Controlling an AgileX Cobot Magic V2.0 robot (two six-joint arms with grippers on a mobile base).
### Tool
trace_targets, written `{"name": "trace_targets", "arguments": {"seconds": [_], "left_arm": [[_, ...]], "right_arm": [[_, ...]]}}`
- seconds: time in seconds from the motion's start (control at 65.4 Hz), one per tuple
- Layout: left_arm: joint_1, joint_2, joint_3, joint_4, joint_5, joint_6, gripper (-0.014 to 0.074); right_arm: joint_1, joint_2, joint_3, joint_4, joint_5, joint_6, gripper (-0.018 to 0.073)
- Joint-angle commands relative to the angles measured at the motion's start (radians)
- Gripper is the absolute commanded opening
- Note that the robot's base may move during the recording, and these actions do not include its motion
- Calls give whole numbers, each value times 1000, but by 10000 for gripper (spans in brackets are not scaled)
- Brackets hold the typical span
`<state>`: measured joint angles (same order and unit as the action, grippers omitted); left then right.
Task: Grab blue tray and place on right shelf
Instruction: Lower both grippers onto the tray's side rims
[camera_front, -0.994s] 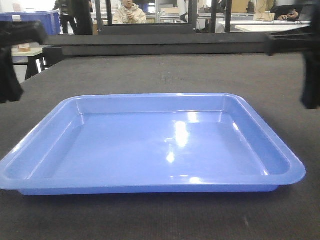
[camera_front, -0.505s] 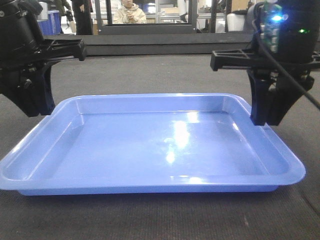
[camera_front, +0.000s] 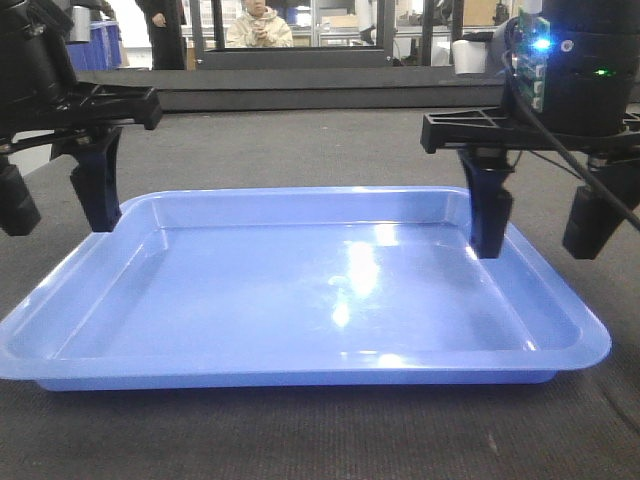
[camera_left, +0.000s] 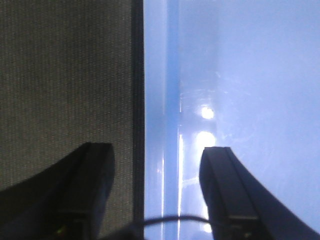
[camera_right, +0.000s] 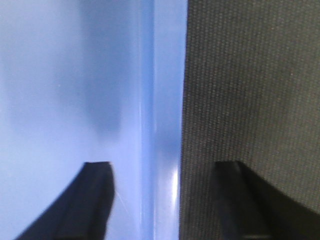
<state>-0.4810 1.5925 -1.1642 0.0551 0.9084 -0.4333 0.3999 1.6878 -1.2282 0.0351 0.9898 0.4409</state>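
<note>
Both jaws spread; left gripper (camera_front: 55, 215) and right gripper (camera_front: 536, 245) straddle rims of blue tray (camera_front: 330, 290).

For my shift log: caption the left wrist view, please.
Left gripper open, straddling the rim of the blue tray on the dark table.

The things are carried by a dark grey table (camera_front: 320, 140), and its surface is marked by a fine, woven-looking texture. One thing is seen lying directly on it: the blue tray (camera_front: 330, 290). The tray is laid flat on its bottom, about in the middle of the front view, with its long sides running from left to right. Bare table is seen around all four sides of it. In the left wrist view a narrow dark shadow is cast on the table just beside the rim. Light is reflected in the glossy inside of the tray.
</note>
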Motion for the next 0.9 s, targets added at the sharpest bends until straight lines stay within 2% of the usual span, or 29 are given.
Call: {"name": "trace_targets", "arguments": {"seconds": [0.0,0.076,0.168,0.321,0.428,0.887], "left_arm": [[4,-19,-31,-31,5,0,323],[25,3,-31,-85,27,5,314],[48,35,-31,-104,34,39,307],[72,66,-36,-97,21,46,307],[71,76,-36,-75,-4,49,307],[69,84,-36,-84,-19,71,307]], "right_arm": [[-3,-33,-34,-9,-3,0,576],[-3,-22,-34,-2,-3,1,576],[-3,-12,-34,3,-2,5,576],[-3,7,-34,3,-14,7,576],[-3,30,-34,3,-13,7,576],[-3,36,-34,3,-41,7,576]]}}
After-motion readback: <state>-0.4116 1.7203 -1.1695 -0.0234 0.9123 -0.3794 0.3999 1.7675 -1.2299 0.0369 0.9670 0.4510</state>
